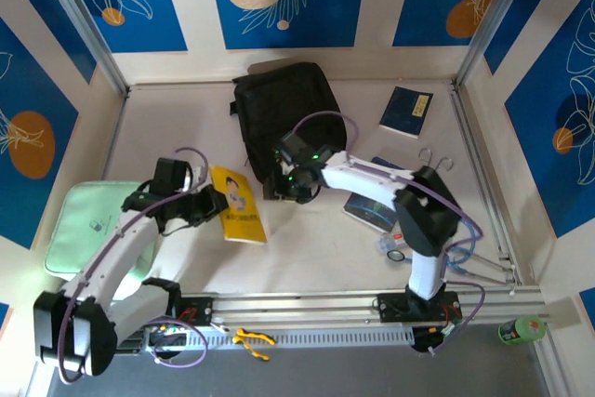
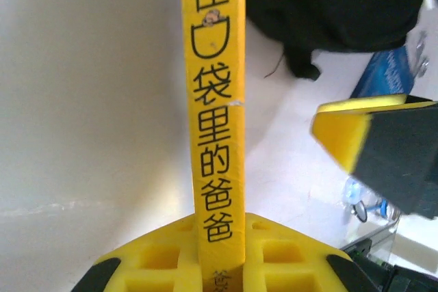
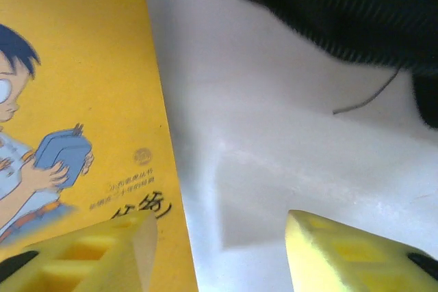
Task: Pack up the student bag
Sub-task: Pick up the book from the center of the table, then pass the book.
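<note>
The white bench (image 1: 316,258) carries the student bag (image 1: 284,104), a black backpack lying towards the far wall, just left of centre. A pale green pad (image 1: 88,230) lies at the left edge. The yellow book (image 1: 240,211) is held up between the pad and the bag. The left claw (image 1: 216,206) is clamped on the book's spine edge. The right claw (image 3: 219,227) hangs with its fingers apart over bare bench, the book on one side and the bag's near edge on the other.
</note>
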